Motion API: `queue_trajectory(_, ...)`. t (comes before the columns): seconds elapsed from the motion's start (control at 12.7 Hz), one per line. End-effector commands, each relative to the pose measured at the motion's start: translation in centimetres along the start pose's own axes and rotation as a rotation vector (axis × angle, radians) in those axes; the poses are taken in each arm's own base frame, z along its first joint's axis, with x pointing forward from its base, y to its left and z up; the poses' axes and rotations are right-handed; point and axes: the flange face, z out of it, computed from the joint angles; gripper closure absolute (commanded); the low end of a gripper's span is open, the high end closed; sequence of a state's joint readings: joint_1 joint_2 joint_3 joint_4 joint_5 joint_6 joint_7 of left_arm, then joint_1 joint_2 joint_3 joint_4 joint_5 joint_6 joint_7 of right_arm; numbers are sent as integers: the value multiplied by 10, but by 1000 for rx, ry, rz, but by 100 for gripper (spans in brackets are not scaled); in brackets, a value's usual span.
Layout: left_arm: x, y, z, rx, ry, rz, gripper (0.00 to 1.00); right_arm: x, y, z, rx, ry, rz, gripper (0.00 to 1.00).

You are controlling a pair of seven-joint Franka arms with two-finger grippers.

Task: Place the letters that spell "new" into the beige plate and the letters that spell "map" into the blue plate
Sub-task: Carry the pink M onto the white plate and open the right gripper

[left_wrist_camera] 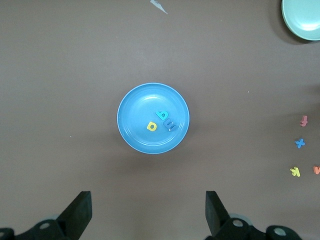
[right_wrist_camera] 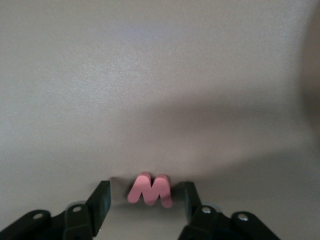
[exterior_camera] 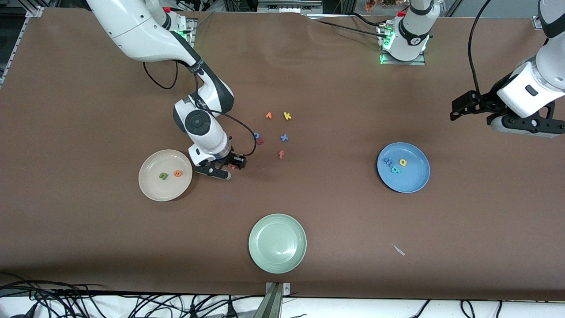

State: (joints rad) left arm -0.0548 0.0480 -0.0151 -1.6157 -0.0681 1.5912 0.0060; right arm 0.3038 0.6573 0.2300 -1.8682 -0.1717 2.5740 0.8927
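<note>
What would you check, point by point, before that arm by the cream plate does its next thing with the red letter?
1. Red w sits between the right gripper's fingers: ok.
2. Fingers actually clamped on the w: cannot tell; small gaps show on both sides.
3. Beige plate right beside that gripper, with bare room in it: ok.
4. Green n and orange e already in the beige plate: ok.
5. Blue plate holds the m, a and p: ok.
6. Left gripper open, waiting above the table by the blue plate, out of the way: ok.
</note>
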Motion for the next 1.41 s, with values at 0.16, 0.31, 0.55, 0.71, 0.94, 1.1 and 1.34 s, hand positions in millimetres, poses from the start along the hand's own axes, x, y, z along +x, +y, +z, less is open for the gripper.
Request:
queue_trajectory(0.16,6,-7,0,-27,-21,-21,0,-2,1,7,-5,8,-2,46)
queue_trajectory(0.31,7,-2,3,-14,-27,-16,0,-3,1,7,-7,8,-5,64)
queue_trajectory(0.55,7,-2,3,-9,-27,-13,0,2,3,-1,-10,16,-18,81)
queue_trajectory(0.71,7,-2,3,-7,-25,-11,0,20,17,-26,-42,33,-53,81)
queue_trajectory(0.94,9,-2,7,-9,-31,-12,0,60,73,-65,-136,-8,-181,81)
queue_trajectory(1.1,9,-5,6,-9,-31,-18,0,81,106,-85,-159,-26,-248,81)
queue_trajectory(1.34,9,-8,6,-19,-31,-30,0,95,159,-87,-191,-76,-298,80)
